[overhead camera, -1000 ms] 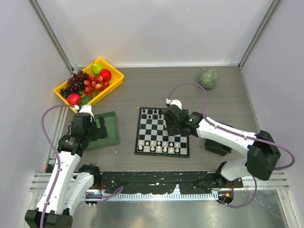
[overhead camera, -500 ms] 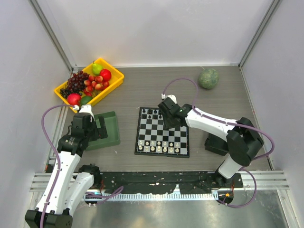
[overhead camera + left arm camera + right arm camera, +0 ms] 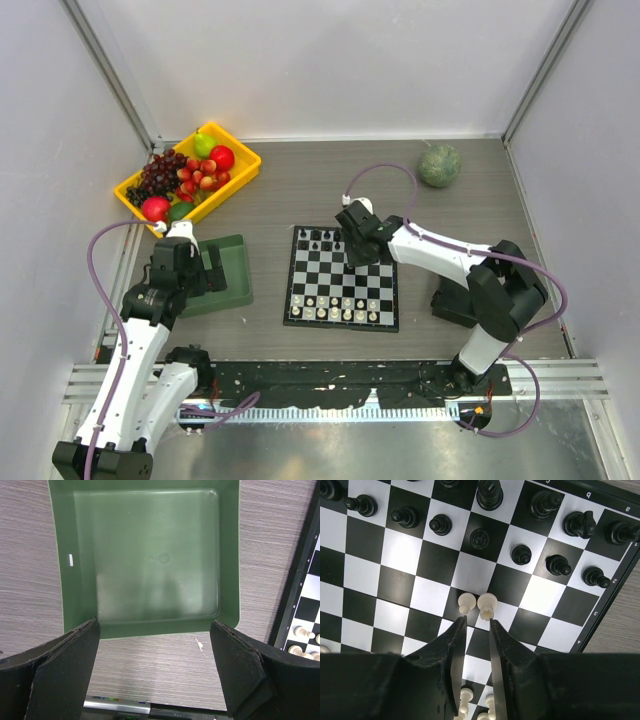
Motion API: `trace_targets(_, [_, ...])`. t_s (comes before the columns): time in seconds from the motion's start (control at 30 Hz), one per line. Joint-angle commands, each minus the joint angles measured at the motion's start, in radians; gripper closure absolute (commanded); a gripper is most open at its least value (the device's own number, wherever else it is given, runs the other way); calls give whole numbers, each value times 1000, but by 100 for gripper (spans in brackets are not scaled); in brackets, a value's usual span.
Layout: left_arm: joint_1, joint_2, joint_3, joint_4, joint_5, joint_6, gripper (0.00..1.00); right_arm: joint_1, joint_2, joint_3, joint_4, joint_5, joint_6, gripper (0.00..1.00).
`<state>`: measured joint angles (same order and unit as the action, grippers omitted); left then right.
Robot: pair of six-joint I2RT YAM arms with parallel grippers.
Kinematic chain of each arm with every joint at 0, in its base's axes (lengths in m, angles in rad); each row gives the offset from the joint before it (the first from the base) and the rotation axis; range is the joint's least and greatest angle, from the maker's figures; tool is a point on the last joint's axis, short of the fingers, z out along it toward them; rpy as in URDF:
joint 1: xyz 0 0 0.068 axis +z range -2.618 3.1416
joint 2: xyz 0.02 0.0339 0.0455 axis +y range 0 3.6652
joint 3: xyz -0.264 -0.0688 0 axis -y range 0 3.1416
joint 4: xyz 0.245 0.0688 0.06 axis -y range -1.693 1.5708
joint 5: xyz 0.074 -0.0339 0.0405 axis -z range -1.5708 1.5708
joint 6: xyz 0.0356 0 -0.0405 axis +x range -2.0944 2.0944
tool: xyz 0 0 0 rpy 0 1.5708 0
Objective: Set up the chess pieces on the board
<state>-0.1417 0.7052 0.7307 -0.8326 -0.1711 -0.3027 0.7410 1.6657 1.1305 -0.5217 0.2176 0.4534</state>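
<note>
Cream against black: two cream chess pieces point(image 3: 487, 605) show side by side right at the fingertips of the right end effector point(image 3: 476, 620). Its black fingers are set to a narrow slit, and from here it cannot be told whether they pinch either piece. Beyond them on the board point(image 3: 395, 585), eight small black pieces point(image 3: 521, 554) line up in a slanting row. At least five larger black ones sit behind that row at the far edge. More cream pieces fill the near ranks, a few glimpsed through the slit and the rest too small in the overhead view to count. The board lies flat at the middle of the grey wood-grain worktop point(image 3: 300, 180), with the right arm stretched over its far half.

To the left, the left end effector point(image 3: 154, 630) hangs released, its fingers spread wide above the near rim of one green tray point(image 3: 227, 555), near the board's left edge. Farther back, one yellow bin point(image 3: 238, 143) holds fruit:
- a bunch of dark grapes point(image 3: 160, 175)
- a bunch of red grapes point(image 3: 197, 172)
- two red round fruits point(image 3: 222, 157)
- a green pear point(image 3: 203, 143)
- another green fruit point(image 3: 180, 210)

One knobbly green ball point(image 3: 440, 165) sits alone near the far right corner.
</note>
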Motion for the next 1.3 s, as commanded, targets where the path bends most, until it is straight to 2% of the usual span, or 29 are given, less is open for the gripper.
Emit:
trace_targets(0.0, [4, -1, 39, 3, 5, 4, 1, -12, 15, 37, 35, 2, -4, 70])
trace_targets(0.87, [4, 11, 41, 1, 1, 2, 1, -42, 66, 58, 57, -15, -21, 72])
trace_targets(1.13, [4, 10, 41, 1, 1, 2, 1, -43, 34, 35, 57, -4, -25, 84])
trace_targets(1.27, [4, 7, 41, 1, 4, 4, 1, -42, -32, -9, 46, 25, -24, 85])
